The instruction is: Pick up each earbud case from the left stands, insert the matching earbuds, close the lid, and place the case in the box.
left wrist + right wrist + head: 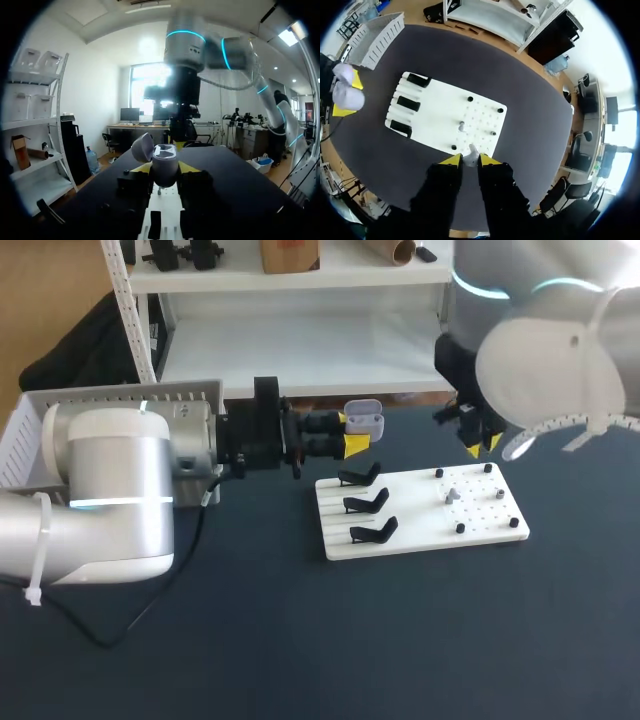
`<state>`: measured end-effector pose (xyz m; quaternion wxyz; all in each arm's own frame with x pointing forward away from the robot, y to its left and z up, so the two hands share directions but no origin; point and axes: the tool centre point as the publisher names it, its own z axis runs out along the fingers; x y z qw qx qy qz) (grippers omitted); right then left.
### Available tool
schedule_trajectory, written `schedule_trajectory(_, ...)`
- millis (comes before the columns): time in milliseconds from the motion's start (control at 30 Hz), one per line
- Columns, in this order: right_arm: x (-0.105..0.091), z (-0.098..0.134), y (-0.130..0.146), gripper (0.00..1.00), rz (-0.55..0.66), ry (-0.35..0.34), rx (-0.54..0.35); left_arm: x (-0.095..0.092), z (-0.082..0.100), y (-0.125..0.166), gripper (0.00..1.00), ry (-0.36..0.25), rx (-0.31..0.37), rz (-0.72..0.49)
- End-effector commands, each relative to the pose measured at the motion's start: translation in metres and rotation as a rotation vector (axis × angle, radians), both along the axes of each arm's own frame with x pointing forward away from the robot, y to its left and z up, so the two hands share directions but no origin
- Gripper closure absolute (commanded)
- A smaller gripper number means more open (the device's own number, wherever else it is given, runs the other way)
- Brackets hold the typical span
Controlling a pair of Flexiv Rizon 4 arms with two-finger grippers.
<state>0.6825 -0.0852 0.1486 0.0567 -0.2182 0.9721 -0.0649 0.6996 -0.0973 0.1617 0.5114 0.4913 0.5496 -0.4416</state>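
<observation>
Above the dark table (300, 640), left fingers (356, 445) grip the open case (364, 417); right fingers (451, 161) pinch an earbud (471, 151).

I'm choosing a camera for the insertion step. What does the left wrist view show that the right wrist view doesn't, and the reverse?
Only the left wrist view: the earbud case close up between the left gripper's fingers, its lid tipped open, and the right arm standing ahead of it.
Only the right wrist view: the right gripper shut on a small white earbud, the white board with three empty black stands, a second earbud on it, and the white basket.
Both: the held case and the dark table.
</observation>
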Motion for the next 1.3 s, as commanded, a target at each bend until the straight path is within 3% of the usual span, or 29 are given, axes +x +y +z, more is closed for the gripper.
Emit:
schedule_trajectory(33,-0.024,0.027,0.009,1.0,0.0,-0.026,-0.026,-0.001,-0.001,0.0,1.0,-0.002,-0.004,0.003)
schedule_trajectory(233,-0.043,0.047,0.022,1.0,-0.003,-0.034,0.004,-0.001,-0.001,0.0,1.0,-0.002,-0.004,0.003)
schedule_trajectory(367,-0.052,0.061,0.033,1.0,0.016,-0.064,0.069,-0.001,-0.001,0.0,1.0,-0.002,-0.004,0.003)
schedule_trajectory(967,-0.052,0.061,0.033,1.0,0.016,-0.064,0.069,-0.001,-0.001,0.0,1.0,-0.002,-0.004,0.003)
schedule_trajectory(1000,-0.053,0.063,0.039,1.0,-0.023,-0.069,0.078,-0.001,-0.001,0.0,1.0,-0.002,-0.004,0.003)
schedule_trajectory(1033,-0.054,0.064,0.043,1.0,-0.121,-0.019,0.069,-0.001,-0.001,0.0,1.0,-0.002,-0.004,0.003)
schedule_trajectory(1100,-0.057,0.073,0.05,1.0,-0.241,-0.052,0.058,-0.001,-0.001,0.0,1.0,-0.002,-0.004,0.003)
schedule_trajectory(1133,-0.059,0.075,0.052,1.0,-0.347,-0.019,0.027,-0.001,-0.001,0.0,1.0,-0.002,-0.004,0.003)
schedule_trajectory(1300,-0.068,0.092,0.065,1.0,-0.634,-0.058,0.064,-0.001,-0.001,0.0,1.0,-0.002,-0.004,0.003)
